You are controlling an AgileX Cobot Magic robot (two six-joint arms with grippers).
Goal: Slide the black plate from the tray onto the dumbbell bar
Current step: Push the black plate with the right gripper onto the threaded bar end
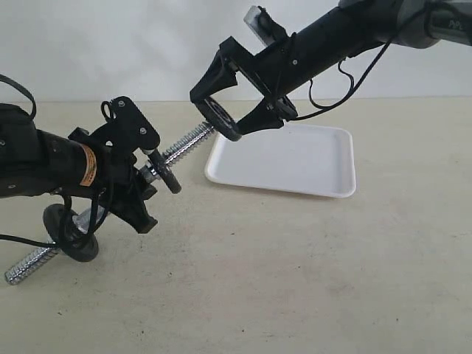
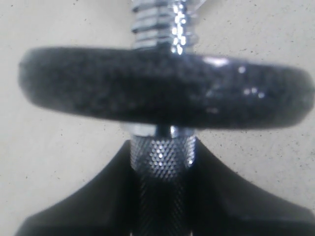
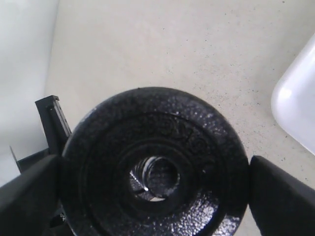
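Observation:
My right gripper (image 1: 221, 112) is shut on the black plate (image 1: 224, 120), holding it by the rim, upright in the air. The plate sits at the upper threaded tip of the dumbbell bar (image 1: 188, 144). In the right wrist view the plate (image 3: 202, 147) fills the span between the fingers (image 3: 280, 196), and the threaded bar end (image 3: 156, 176) shows through its centre hole. My left gripper (image 1: 137, 175) is shut on the bar's knurled middle (image 2: 162, 157) and holds it tilted up toward the right. The white tray (image 1: 295, 158) lies behind with nothing on it.
Two other black discs are on the bar. One (image 1: 167, 174) sits just ahead of the left gripper and shows edge-on in the left wrist view (image 2: 162, 88). The other (image 1: 70, 232) is near the bar's low end, which touches the beige table (image 1: 295, 280).

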